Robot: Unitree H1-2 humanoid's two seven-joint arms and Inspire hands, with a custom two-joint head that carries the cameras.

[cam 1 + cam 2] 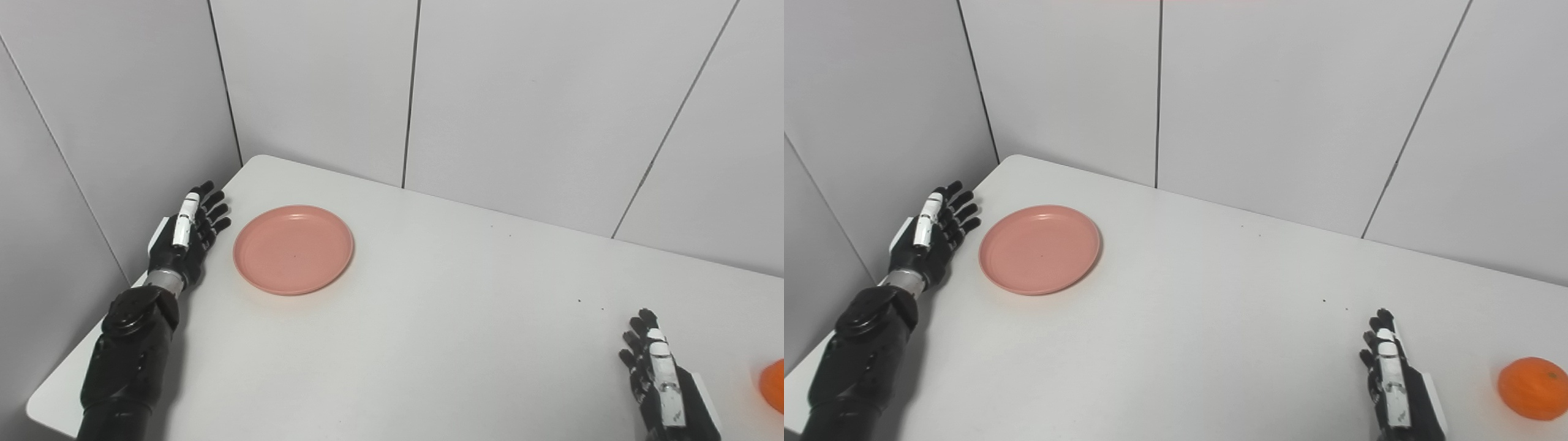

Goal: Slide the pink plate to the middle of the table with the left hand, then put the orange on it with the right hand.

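Nothing of the job is done yet, I judge. The pink plate (293,249) sits far left of the table's (1176,343) middle, near the left edge and back corner, and it is empty. My left hand (187,236) waits just left of the plate, fingers spread, holding nothing. My right hand (1393,383) rests well right of the plate, fingers apart and empty too, with the orange (1532,388) just beyond it near the right edge. Between plate and orange lies bare tabletop — plenty of room to slide.
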